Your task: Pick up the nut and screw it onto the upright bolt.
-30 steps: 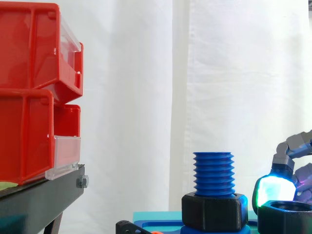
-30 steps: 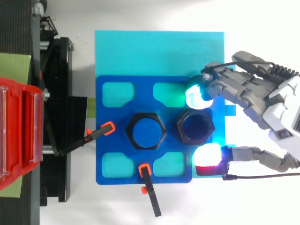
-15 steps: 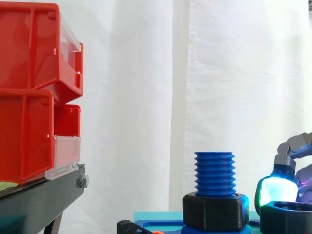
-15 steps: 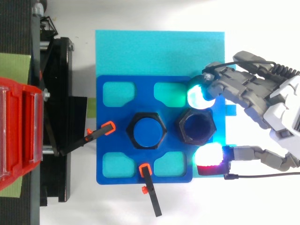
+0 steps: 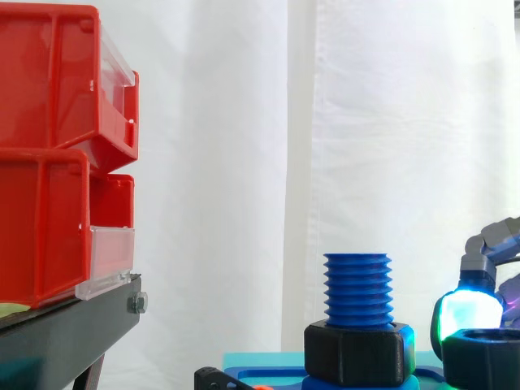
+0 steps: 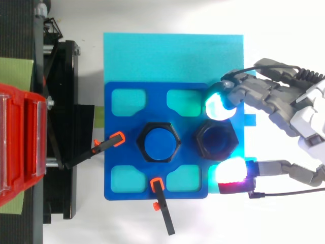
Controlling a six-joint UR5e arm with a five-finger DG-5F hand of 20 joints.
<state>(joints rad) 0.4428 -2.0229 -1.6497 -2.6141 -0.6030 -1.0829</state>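
Two glowing pads (image 6: 218, 104) of your hand (image 6: 277, 99) pinch the loose black hexagonal nut (image 6: 217, 141), right of centre, beside the blue threaded upright bolt (image 6: 159, 142); grasping step, so next lift it above the threads

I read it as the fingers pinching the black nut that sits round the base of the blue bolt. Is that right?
Not quite. The fingers pinch the loose nut, which stands beside the bolt on the hand's side. The nut round the bolt's base is untouched. The top view shows it.
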